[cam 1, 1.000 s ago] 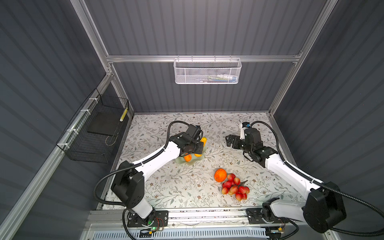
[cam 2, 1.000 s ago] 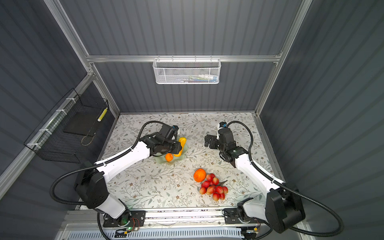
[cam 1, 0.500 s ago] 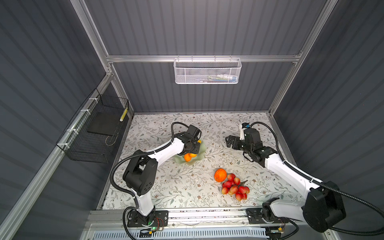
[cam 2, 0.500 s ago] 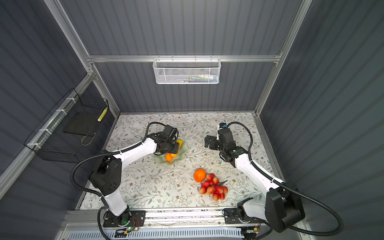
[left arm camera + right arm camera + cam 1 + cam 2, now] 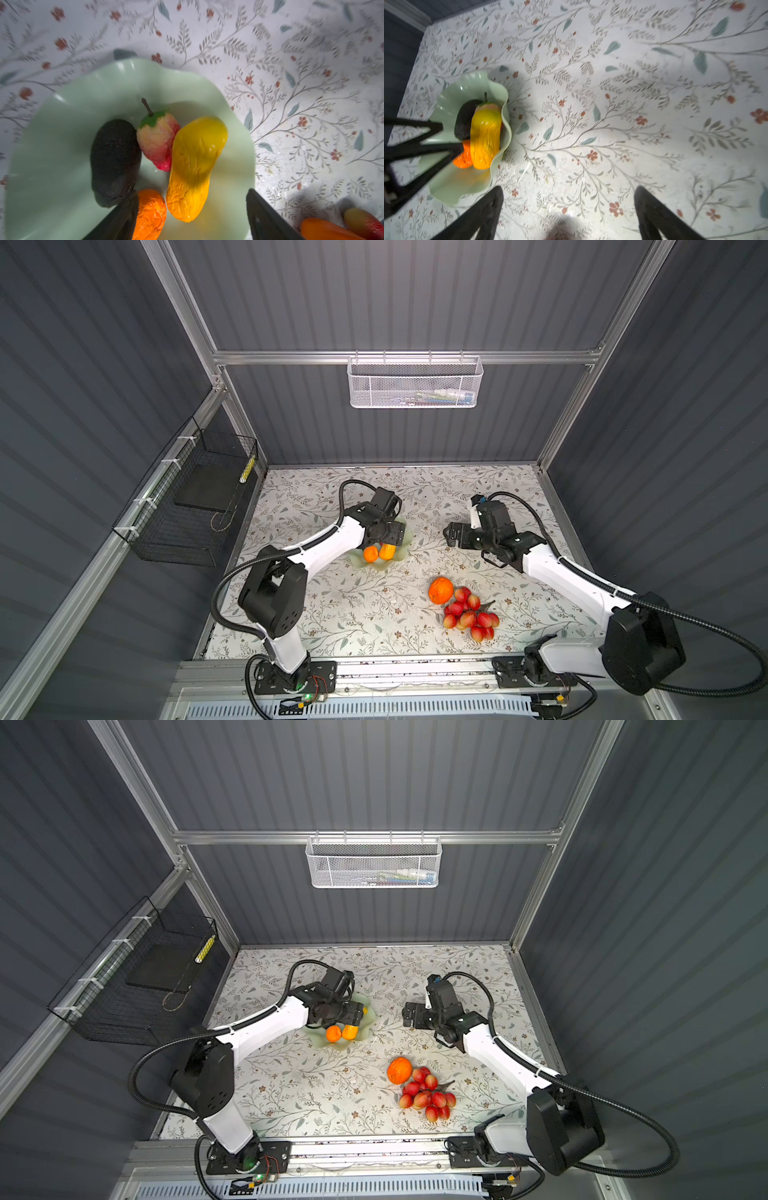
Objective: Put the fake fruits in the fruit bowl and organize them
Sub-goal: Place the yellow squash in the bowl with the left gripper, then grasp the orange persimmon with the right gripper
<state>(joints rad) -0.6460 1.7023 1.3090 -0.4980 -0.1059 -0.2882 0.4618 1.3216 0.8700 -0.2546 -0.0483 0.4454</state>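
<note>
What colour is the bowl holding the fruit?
The bowl is pale mint green, clearest in the left wrist view.

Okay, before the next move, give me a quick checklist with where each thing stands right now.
1. Left pincer open, gripping nothing: ok.
2. Avocado, strawberry, squash piece and tangerine inside the fruit bowl: ok.
3. Left pincer clear of the tangerine: cannot tell; a finger sits right beside it.
4. Large orange in the bowl: not ok, on the table.
5. Grape bunch in the bowl: not ok, beside the orange.
6. Right pincer open, empty: ok.
</note>
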